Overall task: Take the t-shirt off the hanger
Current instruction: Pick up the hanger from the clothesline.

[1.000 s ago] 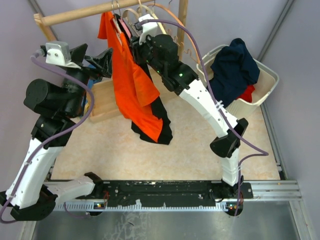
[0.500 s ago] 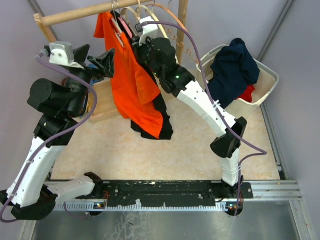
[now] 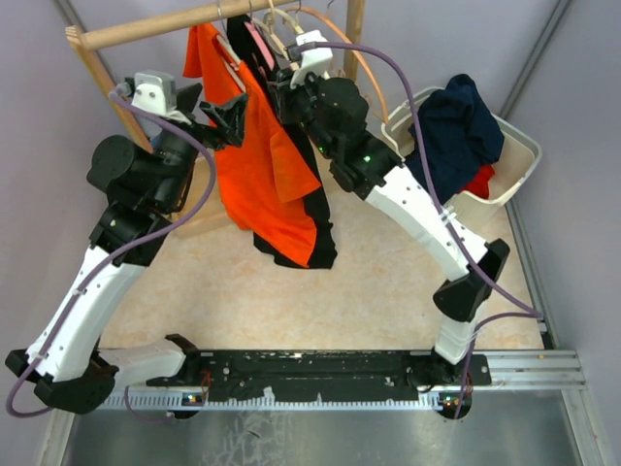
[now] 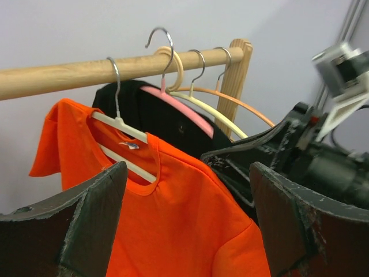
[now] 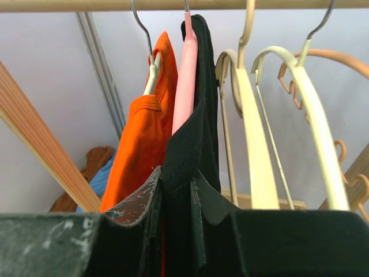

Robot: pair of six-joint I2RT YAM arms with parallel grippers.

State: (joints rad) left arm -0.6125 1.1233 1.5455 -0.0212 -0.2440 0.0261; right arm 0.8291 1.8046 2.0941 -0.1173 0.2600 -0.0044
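Observation:
A black t-shirt [image 5: 199, 127] hangs on a pink hanger [image 5: 185, 86] from the wooden rod [image 3: 146, 26]. My right gripper [image 5: 179, 184] is shut on a fold of the black t-shirt near its shoulder. In front of it an orange t-shirt [image 4: 184, 219] hangs on a white hanger [image 4: 121, 127]. The left gripper [image 4: 187, 225] is open, its fingers spread either side of the orange shirt's shoulder without touching it. From above, the black t-shirt's hem [image 3: 315, 243] shows below the orange t-shirt [image 3: 262, 165], between the left gripper [image 3: 218, 112] and the right gripper [image 3: 281, 92].
Two empty cream hangers [image 5: 253, 144] [image 5: 317, 127] and an orange-brown one [image 4: 242, 104] hang further right on the rod. A white basket [image 3: 514, 165] at the right holds dark blue clothes [image 3: 456, 136]. A wooden box [image 3: 199, 199] sits behind the left arm.
My right gripper has closed on the black t-shirt and shifted right. The left arm has moved to the right, closer to the orange shirt.

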